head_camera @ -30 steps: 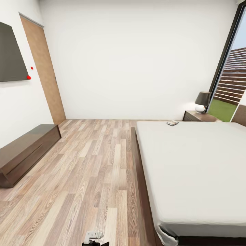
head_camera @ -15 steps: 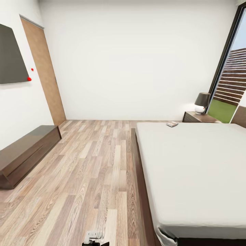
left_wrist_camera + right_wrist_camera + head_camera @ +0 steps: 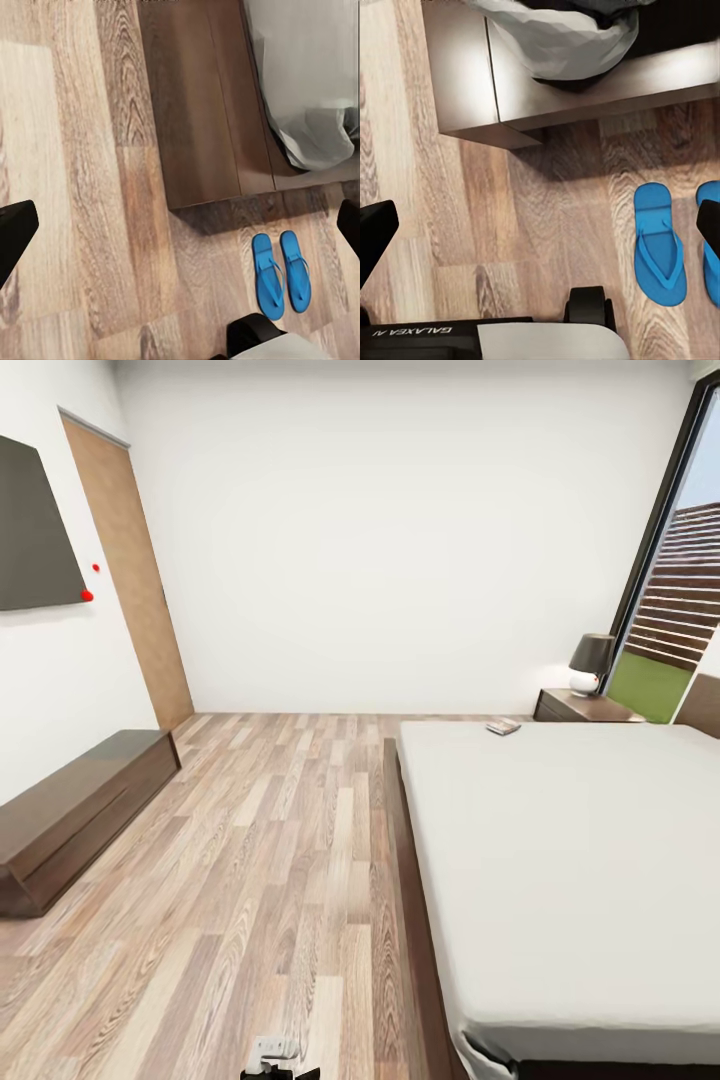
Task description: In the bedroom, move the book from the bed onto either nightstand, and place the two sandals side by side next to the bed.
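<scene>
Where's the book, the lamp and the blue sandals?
book (image 3: 504, 726): head view, middle of its cover, on the bed's far corner.
lamp (image 3: 591, 653): head view, on its dark shade.
sandals (image 3: 268, 275): left wrist view, on one sandal's blue sole.

A long dark wall cabinet (image 3: 75, 815) sits below a grey wall panel (image 3: 35, 530); a lamp (image 3: 590, 660) glows far across from it.

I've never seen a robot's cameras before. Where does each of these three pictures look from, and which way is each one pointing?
Head view: from the robot's head, forward and down across the bed towards the book and nightstand.
Left wrist view: from the left arm, down at the floor, the bed's corner and the two sandals; dark fingertips at the edges.
Right wrist view: likewise downward; dark fingertips, the robot's base.
Both wrist views share the sandals.
</scene>
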Controlling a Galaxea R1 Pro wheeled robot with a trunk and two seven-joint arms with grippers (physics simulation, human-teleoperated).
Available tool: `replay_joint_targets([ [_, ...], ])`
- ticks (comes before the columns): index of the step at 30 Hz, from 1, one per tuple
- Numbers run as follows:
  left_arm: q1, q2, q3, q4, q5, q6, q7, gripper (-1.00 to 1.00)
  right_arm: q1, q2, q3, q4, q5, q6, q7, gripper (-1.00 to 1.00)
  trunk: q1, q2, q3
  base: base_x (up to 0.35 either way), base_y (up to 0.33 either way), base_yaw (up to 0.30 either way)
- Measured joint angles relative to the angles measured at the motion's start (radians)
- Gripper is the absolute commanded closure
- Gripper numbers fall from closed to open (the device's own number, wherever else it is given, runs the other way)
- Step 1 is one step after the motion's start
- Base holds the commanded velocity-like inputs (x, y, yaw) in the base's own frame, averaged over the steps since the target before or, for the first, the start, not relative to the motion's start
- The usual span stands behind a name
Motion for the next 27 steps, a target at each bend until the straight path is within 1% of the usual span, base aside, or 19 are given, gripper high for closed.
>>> replay_joint_targets([
  [27,0.0,0.0,0.0,0.0,0.0,0.0,-0.001,-1.0,0.0,0.0,0.0,0.0,0.002,0.0,0.0,-1.0,-0.104,0.189,0.085,0.0,0.0,0.0],
])
